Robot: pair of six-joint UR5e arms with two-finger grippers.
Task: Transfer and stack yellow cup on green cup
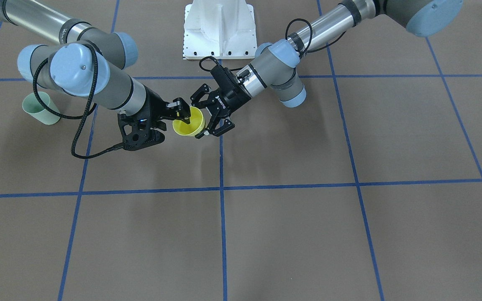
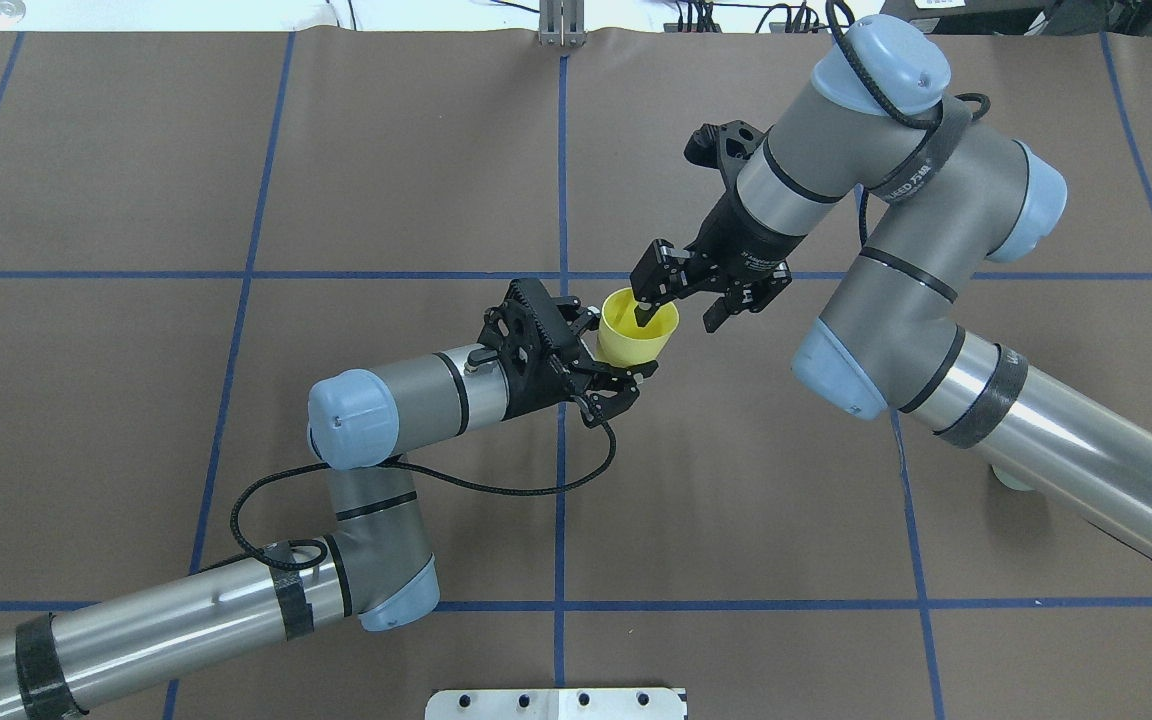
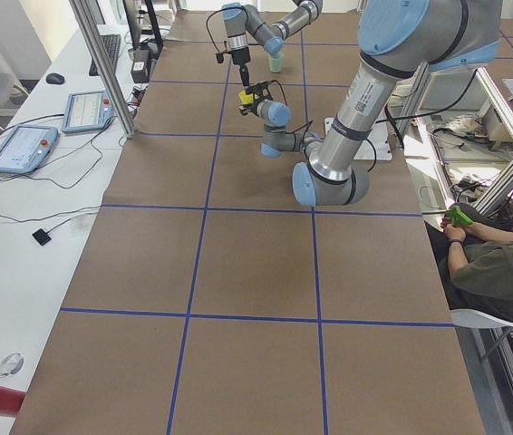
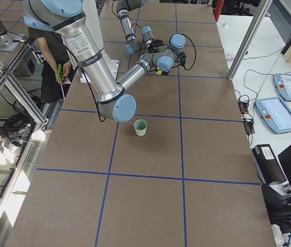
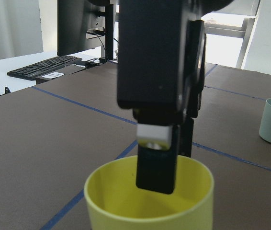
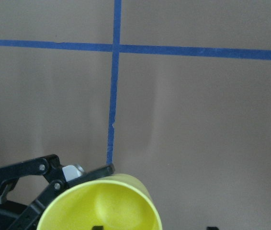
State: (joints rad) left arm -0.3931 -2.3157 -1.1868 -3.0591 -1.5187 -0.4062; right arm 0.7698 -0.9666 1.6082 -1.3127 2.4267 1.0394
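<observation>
Left pincer (image 2: pixel 620 348) grips yellow cup (image 2: pixel 650 336); right pincer (image 2: pixel 677 318) straddles its rim.

Both wrist views cut the yellow cup (image 5: pixel 110 201) off below.

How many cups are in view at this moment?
2. The yellow cup is in the left pincer above mid-table; the green cup stands apart on the robot's right. No others show.

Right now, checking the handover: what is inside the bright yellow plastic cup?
One black finger of the right gripper dips inside the bright yellow plastic cup; nothing else shows in it. The finger covers part of its inner wall.
</observation>
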